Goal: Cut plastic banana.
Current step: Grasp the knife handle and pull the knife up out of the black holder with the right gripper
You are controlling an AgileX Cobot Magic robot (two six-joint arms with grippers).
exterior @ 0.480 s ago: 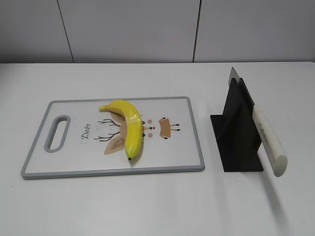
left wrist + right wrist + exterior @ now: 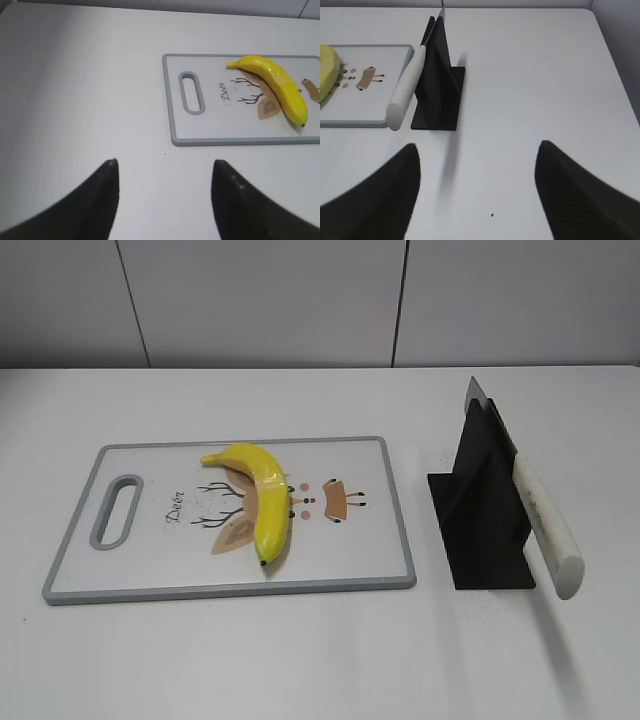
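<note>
The yellow plastic banana point(image 2: 262, 496) lies whole on a white cutting board point(image 2: 85, 506) with a grey rim and a deer print. It also shows in the left wrist view point(image 2: 276, 84) and partly in the right wrist view point(image 2: 327, 67). A knife with a white handle point(image 2: 545, 524) rests slanted in a black stand point(image 2: 482, 508); the handle point(image 2: 406, 88) also shows in the right wrist view. My left gripper point(image 2: 165, 162) is open and empty over bare table, left of the board. My right gripper point(image 2: 479, 146) is open and empty, near side of the stand. Neither gripper shows in the exterior view.
The board has a slot handle point(image 2: 117, 510) at its left end. The white table point(image 2: 300, 650) runs to a wall at the back. The table's right edge point(image 2: 620, 75) shows in the right wrist view.
</note>
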